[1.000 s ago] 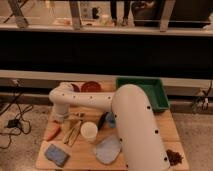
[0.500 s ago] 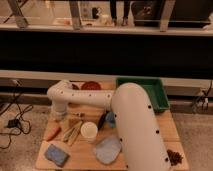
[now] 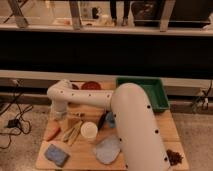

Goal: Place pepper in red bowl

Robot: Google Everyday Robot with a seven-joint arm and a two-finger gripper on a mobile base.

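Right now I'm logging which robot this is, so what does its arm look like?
A thick, smooth white arm made of rounded tube segments, with small dark dots along its side. No loose cables show on it. Its gripper sits at the left end of the table, just above the pepper.
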